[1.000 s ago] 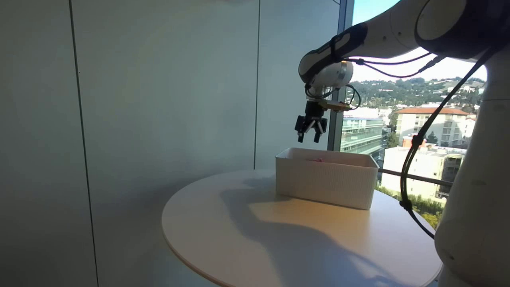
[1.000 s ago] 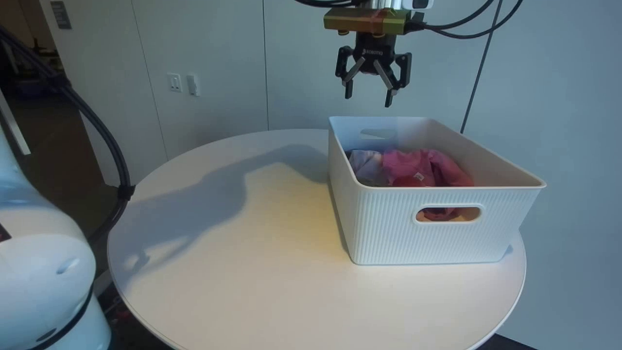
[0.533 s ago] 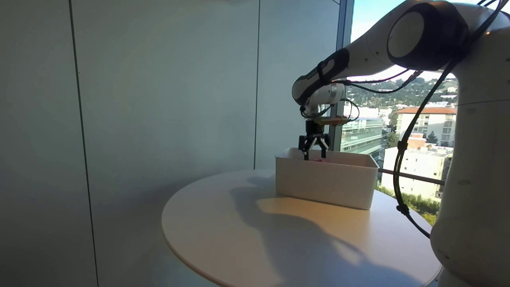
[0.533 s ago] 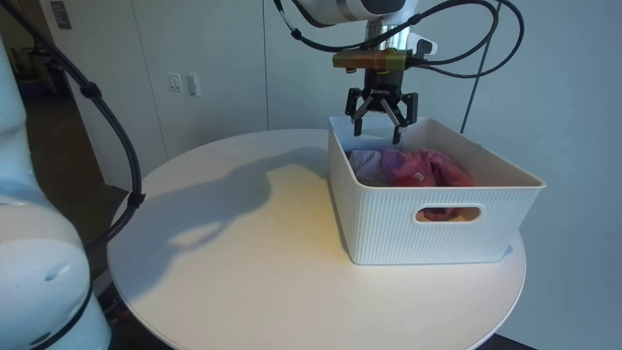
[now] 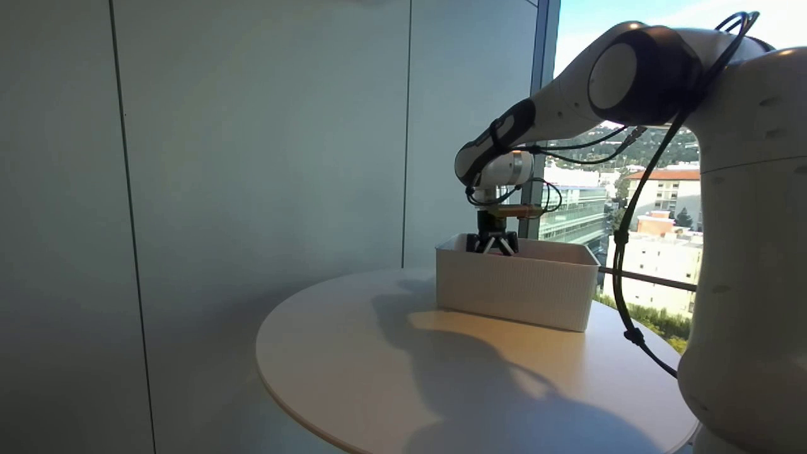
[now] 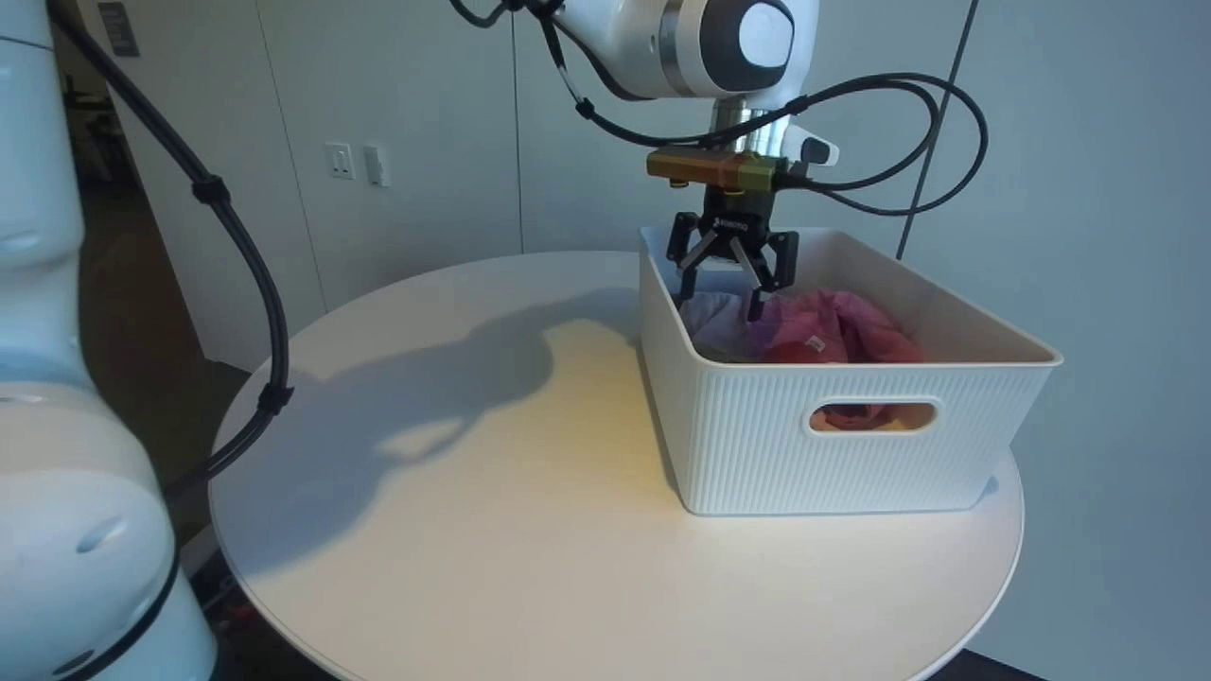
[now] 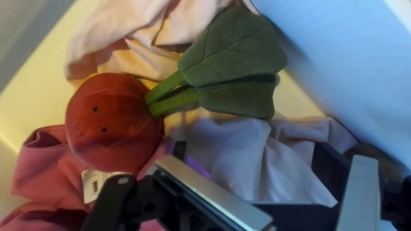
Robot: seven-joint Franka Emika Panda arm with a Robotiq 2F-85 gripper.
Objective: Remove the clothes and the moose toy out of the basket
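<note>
I count one white ribbed basket on the right of one round table. Inside lie creased pink cloth, pale cloth, one round red plush toy with at least two green leaves, and one brown thing, mostly hidden. My arm holds the gripper straight down in the basket's left part, its two fingers spread, released, above the pale cloth.

Facing me, a pale panelled wall with dark seams, bearing a white switch plate; before it, a round table, its top crossed by warm light and a broad shadow. Through the window I see buildings and a wooded hillside under bright sky.
</note>
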